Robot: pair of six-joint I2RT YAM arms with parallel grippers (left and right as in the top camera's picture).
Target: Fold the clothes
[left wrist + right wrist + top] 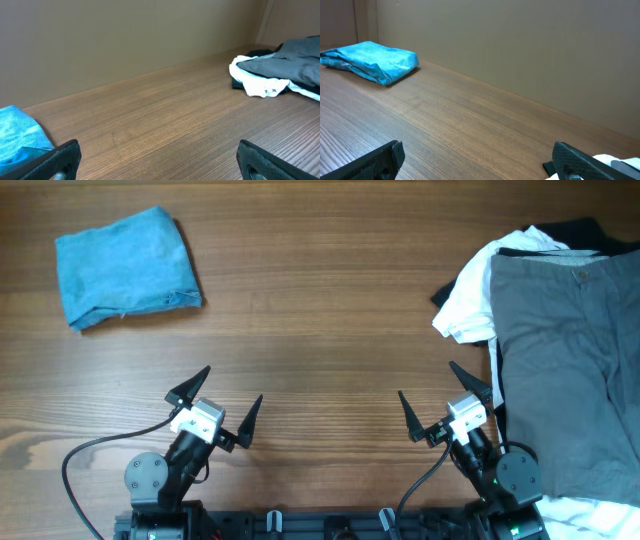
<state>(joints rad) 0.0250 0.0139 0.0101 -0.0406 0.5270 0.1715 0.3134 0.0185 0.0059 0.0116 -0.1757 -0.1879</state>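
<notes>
Mid-grey woven shorts [570, 350] with a waistband button lie spread on top of a pile at the table's right edge, over a white piece [470, 295] and a black piece [580, 228]. The pile shows in the left wrist view [295, 65]. A folded light-blue garment [125, 265] lies at the far left; it shows in the right wrist view [372, 59] and the left wrist view [17, 132]. My left gripper [222, 395] is open and empty near the front edge. My right gripper [437, 395] is open and empty, just left of the shorts.
The brown wooden table [320, 310] runs between the blue garment and the pile. A plain wall [125, 35] stands behind the far edge. A black cable [85, 455] loops by the left arm's base.
</notes>
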